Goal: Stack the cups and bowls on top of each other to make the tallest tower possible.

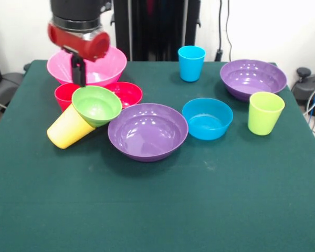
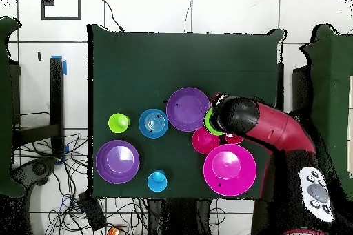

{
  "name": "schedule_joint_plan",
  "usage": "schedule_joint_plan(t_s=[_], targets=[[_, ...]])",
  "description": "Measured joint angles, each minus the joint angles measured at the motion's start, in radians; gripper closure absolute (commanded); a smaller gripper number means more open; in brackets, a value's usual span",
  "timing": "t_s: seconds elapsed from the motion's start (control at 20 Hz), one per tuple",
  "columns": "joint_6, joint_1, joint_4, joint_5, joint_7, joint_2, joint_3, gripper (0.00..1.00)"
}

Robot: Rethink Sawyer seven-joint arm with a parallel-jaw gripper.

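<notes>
We see no real tower yet: only the green bowl (image 1: 96, 105) leans on the tipped yellow cup (image 1: 69, 127). Other pieces sit loose on the counter (image 1: 157, 210). Gripper (image 1: 77, 73) state: closed.

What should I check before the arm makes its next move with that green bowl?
1. Gripper on the green bowl: cannot tell; it hangs by the bowl's far rim, and any contact is hidden.
2. Green bowl level: not ok; it tilts, mouth facing forward, against the yellow cup.
3. Yellow cup upright: not ok; it lies on its side.
4. Stack begun: not ok; no clear tower. The pink bowl, two purple bowls and blue bowl sit singly.
5. Other cups upright: ok for the blue cup and lime cup; red cup cannot tell.
</notes>
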Motion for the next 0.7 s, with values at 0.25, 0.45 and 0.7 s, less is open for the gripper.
schedule_joint_plan(t_s=[0.25,0.45,0.7], targets=[[-0.069,0.041,0.047,0.0,0.0,0.007,-0.001,1.0],[-0.171,0.061,0.09,-0.001,0.0,0.027,-0.001,1.0],[-0.325,0.073,0.135,0.0,0.0,0.09,-0.013,1.0]])
